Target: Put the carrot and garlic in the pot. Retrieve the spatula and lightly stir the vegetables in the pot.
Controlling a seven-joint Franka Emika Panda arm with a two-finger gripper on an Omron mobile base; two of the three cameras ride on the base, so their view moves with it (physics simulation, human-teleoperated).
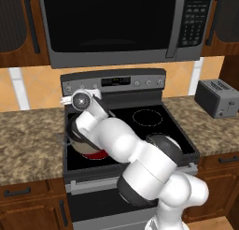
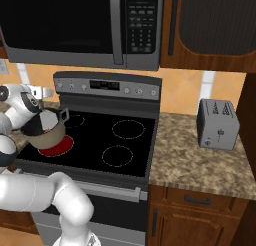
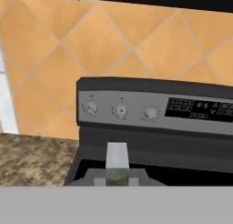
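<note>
Here, in the left base view, the white arm reaches over the black glass-top stove (image 1: 154, 121) and covers most of the round tan-sided cooking pot (image 1: 78, 145), which sits at the front left of the cooktop on a burner glowing red (image 1: 96, 154). The hand is raised above the pot's rear rim. A pale, flat piece juts from it toward the silver control panel (image 1: 116, 80), part of the white gripper itself. A boxy silver toaster (image 1: 218, 98) stands on the speckled stone bench (image 1: 28, 135) to the right of the stove, and a dark microwave (image 1: 126, 23) hangs overhead. In the right base view the pot (image 2: 49, 134) is plainer: tan wall, a metal loop handle at its rim, the red ring (image 2: 56, 146) showing under its near side. What lies inside it I cannot tell. The hand hovers just above and behind it, with the gripper (image 2: 44, 93) sticking out level toward the back panel. In the hand view the tool (image 3: 117, 176) is closed tight on the spatula (image 3: 117, 155), whose handle end stands straight up between the tips, in front of the stove's three round knobs (image 3: 120, 111) and the orange tiled wall (image 3: 113, 41).
</note>
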